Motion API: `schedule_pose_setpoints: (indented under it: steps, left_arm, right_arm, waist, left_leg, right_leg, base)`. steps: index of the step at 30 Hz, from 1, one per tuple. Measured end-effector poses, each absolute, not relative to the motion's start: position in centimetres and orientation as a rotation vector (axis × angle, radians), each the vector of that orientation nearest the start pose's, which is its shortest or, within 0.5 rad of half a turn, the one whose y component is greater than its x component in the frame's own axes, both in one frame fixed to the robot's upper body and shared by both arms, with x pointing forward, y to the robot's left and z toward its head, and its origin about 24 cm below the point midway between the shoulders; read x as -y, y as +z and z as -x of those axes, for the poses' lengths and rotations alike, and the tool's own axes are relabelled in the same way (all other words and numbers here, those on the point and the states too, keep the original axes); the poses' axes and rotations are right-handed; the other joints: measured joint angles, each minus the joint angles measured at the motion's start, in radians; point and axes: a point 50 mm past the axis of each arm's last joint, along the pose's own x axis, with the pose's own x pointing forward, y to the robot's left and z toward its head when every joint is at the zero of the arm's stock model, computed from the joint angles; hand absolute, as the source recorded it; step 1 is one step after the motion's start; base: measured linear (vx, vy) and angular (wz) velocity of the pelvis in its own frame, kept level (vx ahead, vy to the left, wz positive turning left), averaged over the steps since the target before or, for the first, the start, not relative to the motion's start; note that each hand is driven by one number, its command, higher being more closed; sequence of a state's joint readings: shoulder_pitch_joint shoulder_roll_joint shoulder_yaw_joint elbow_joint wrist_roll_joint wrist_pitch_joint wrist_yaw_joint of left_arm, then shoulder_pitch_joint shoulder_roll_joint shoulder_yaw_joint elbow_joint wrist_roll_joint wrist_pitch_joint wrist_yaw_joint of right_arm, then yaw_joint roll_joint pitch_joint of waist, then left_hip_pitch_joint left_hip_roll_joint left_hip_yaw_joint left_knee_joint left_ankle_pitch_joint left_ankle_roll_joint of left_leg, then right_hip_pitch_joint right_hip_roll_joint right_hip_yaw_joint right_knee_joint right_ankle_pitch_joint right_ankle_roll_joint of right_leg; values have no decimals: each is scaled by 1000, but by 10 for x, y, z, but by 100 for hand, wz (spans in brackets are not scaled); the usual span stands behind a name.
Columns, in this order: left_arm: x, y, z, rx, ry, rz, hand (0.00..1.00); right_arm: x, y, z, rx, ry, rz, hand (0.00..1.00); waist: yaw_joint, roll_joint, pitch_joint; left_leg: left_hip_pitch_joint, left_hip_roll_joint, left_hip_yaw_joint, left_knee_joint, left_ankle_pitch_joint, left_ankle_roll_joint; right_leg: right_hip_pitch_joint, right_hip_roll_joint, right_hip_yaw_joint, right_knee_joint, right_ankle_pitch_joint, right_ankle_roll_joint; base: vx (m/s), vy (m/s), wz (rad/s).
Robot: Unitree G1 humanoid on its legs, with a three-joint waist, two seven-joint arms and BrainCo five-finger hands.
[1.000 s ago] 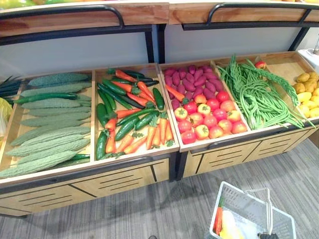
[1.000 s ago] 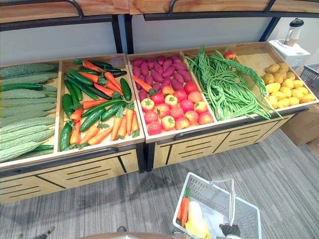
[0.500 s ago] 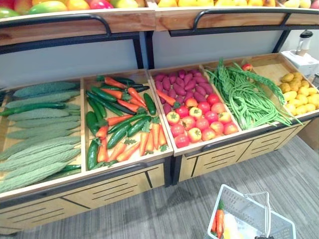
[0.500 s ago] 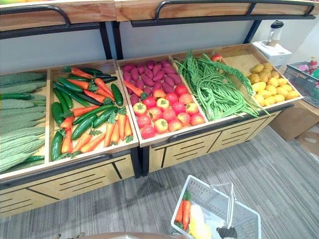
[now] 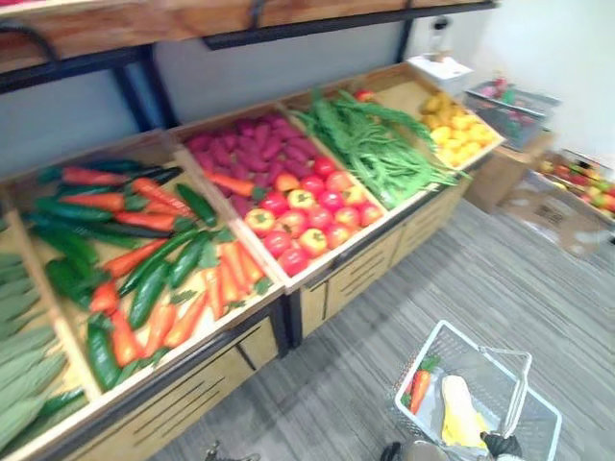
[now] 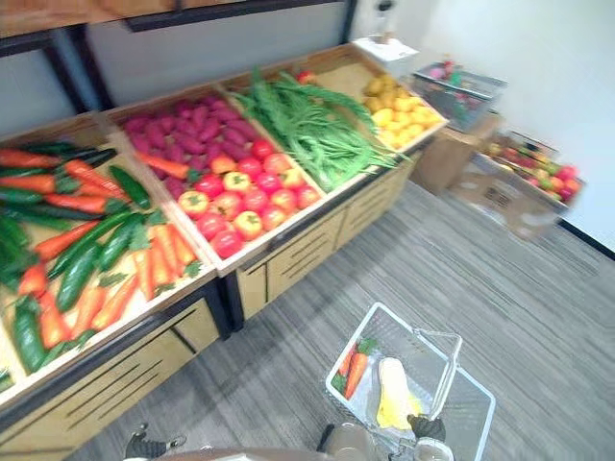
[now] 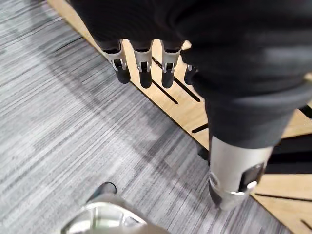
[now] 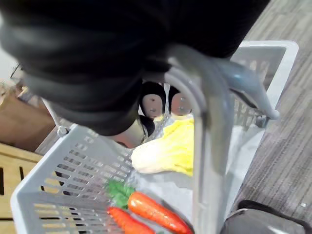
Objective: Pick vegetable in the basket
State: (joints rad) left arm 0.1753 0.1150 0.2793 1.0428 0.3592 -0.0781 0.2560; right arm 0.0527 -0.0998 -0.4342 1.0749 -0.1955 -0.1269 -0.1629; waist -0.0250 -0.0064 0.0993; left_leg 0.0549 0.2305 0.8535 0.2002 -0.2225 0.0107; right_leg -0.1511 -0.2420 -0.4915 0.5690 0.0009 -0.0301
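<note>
A pale grey plastic basket (image 5: 544, 411) hangs at the lower right over the floor. Inside lie two carrots (image 5: 419, 389) and a yellow-white leafy cabbage (image 5: 459, 415). My right hand (image 8: 154, 100) is shut on the basket's grey handle (image 8: 210, 122), with the carrots (image 8: 153, 209) and cabbage (image 8: 168, 148) showing below it. The same hand appears as a dark patch on the handle (image 6: 424, 426). My left hand (image 7: 142, 61) hangs with straight fingers and holds nothing, beside the wooden front of the stand (image 7: 170, 100).
The wooden stand holds bins of carrots and cucumbers (image 5: 144, 254), tomatoes and purple roots (image 5: 288, 206), green beans (image 5: 375, 149) and yellow produce (image 5: 456, 130). Right of it stand a grey crate (image 5: 509, 101) and cardboard boxes of fruit (image 5: 577, 187). Grey carpet lies between.
The camera has swung right, so the stand now sits further left in the picture and the boxes at the right have come into view. The basket stays in my right hand.
</note>
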Motion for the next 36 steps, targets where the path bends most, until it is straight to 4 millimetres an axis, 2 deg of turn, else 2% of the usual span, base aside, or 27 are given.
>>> schedule_pose_setpoints:
  steps: [2,3,4,6,8,10,13,14,15,17,18,19,20,22,23,24,25,26,28,30,32,36]
  left_arm:
    - [-246,-154,-59,-1117,358,-438,0]
    - [-246,-154,-60,-1113,356,-435,0]
    - [-244,-154,-63,-1106,351,-429,0]
    - [-239,-154,-69,-1091,343,-413,0]
    - [-224,-157,-73,-1083,323,-368,0]
    - [-224,-156,-76,-1080,333,-354,0]
    - [-224,-154,-87,-1055,347,-344,0]
    - [-225,-154,-87,-1053,351,-342,0]
    - [-225,-154,-87,-1053,353,-342,0]
    - [-227,-153,-87,-1047,377,-331,0]
    - [-229,-152,-88,-1037,422,-308,0]
    - [-228,-151,-89,-1028,431,-304,0]
    - [-225,-152,-90,-1017,454,-274,0]
    - [-224,-152,-86,-1015,456,-271,0]
    - [-222,-153,-84,-1019,443,-274,0]
    - [-220,-153,-83,-1020,437,-270,0]
    - [-219,-154,-81,-1020,428,-263,0]
    - [-219,-153,-82,-1016,427,-242,0]
    - [-224,-153,-82,-1018,433,-235,0]
    - [-224,-155,-76,-1037,438,-207,0]
    - [-220,-157,-73,-1056,409,-193,0]
    - [-217,-161,-65,-1089,425,-119,0]
  right_arm:
    - [244,-148,-104,-990,-470,132,100]
    - [244,-148,-107,-987,-468,131,100]
    - [243,-147,-114,-974,-464,128,100]
    - [246,-147,-112,-983,-470,134,100]
    - [248,-148,-109,-1001,-470,140,100]
    - [248,-149,-105,-1010,-471,141,100]
    - [248,-152,-89,-1051,-477,148,100]
    - [247,-154,-83,-1067,-476,151,100]
    - [246,-154,-82,-1072,-474,154,100]
    - [245,-155,-80,-1074,-459,166,100]
    - [242,-153,-89,-1052,-441,174,100]
    - [243,-153,-91,-1045,-438,178,100]
    - [242,-151,-98,-1028,-422,185,100]
    - [240,-151,-101,-1016,-407,189,100]
    - [238,-151,-101,-1007,-400,188,100]
    - [239,-151,-101,-1006,-399,192,100]
    - [237,-151,-99,-1009,-390,197,100]
    - [236,-152,-96,-1014,-375,202,100]
    - [235,-153,-94,-1014,-374,199,100]
    - [236,-153,-89,-1023,-380,202,100]
    - [241,-153,-85,-1026,-393,207,100]
    - [239,-154,-83,-1025,-390,187,100]
  waist:
    - [1,-18,5]
    - [2,-21,7]
    - [2,-24,11]
    - [-2,-12,14]
    - [1,6,9]
    - [-3,4,11]
    - [-12,3,17]
    - [-29,7,20]
    - [-30,8,21]
    - [-27,-1,28]
    - [-18,-19,39]
    - [-17,-23,43]
    - [4,-21,48]
    - [15,-16,50]
    - [16,-6,51]
    - [19,5,50]
    - [26,11,49]
    - [23,7,41]
    - [27,-11,48]
    - [24,-22,40]
    - [23,-11,33]
    - [25,-1,9]
  left_leg:
    - [3,2,116,12,1,-2]
    - [1,7,143,20,1,-2]
    - [2,26,193,39,4,-6]
    - [8,49,245,54,17,-27]
    - [17,73,318,46,54,-52]
    - [24,90,347,61,69,-55]
    - [43,182,336,210,74,-55]
    - [55,238,322,309,80,-59]
    - [60,256,310,344,90,-65]
    - [58,293,220,456,152,-62]
    - [-18,237,0,466,92,-89]
    - [-43,191,-101,440,68,-95]
    - [-80,79,-316,351,33,-110]
    - [-76,6,-461,230,28,-113]
    - [-66,-25,-537,130,46,-115]
    - [-67,-37,-574,84,77,-116]
    - [-40,-46,-612,36,44,-140]
    - [-29,-68,-619,-46,33,-122]
    - [-36,-102,-589,-74,48,-101]
    - [-24,-131,-582,-89,54,-91]
    - [-9,-155,-564,-116,58,-85]
    - [16,-168,-552,-147,60,-82]
  right_leg:
    - [35,-51,-26,32,-43,40]
    - [35,-59,-31,22,-47,47]
    - [31,-54,-45,-14,-64,68]
    - [29,-12,-63,-93,-85,73]
    - [43,65,-40,-242,-89,71]
    - [53,98,-27,-312,-89,70]
    - [118,153,-14,-419,-92,65]
    - [152,175,2,-446,-97,56]
    - [162,180,12,-450,-100,51]
    - [190,183,71,-466,-104,44]
    - [188,158,153,-465,-109,36]
    - [185,146,181,-466,-109,36]
    - [171,130,248,-466,-106,40]
    - [169,133,309,-466,-98,54]
    - [162,145,344,-468,-91,66]
    - [154,158,364,-472,-88,72]
    - [150,168,395,-499,-74,96]
    - [135,163,414,-542,-43,117]
    - [133,133,429,-592,8,134]
    - [137,110,441,-606,19,149]
    - [137,91,452,-607,23,155]
    - [139,87,469,-625,30,166]
  base:
    - [-13,-148,-145]
    - [8,-192,-148]
    - [11,-259,-133]
    - [11,-336,-123]
    - [7,-305,-127]
    - [10,-299,-95]
    - [-33,-202,-59]
    - [-54,-73,-38]
    - [-77,-85,-64]
    - [-50,-37,-81]
    - [-21,32,-90]
    - [-43,99,-144]
    - [-31,116,-123]
    - [-36,158,-116]
    - [-58,166,-93]
    - [-99,190,-93]
    - [-90,259,-72]
    - [-68,244,-58]
    - [-37,179,-29]
    - [-6,171,-13]
    - [15,153,-11]
    - [60,41,-13]
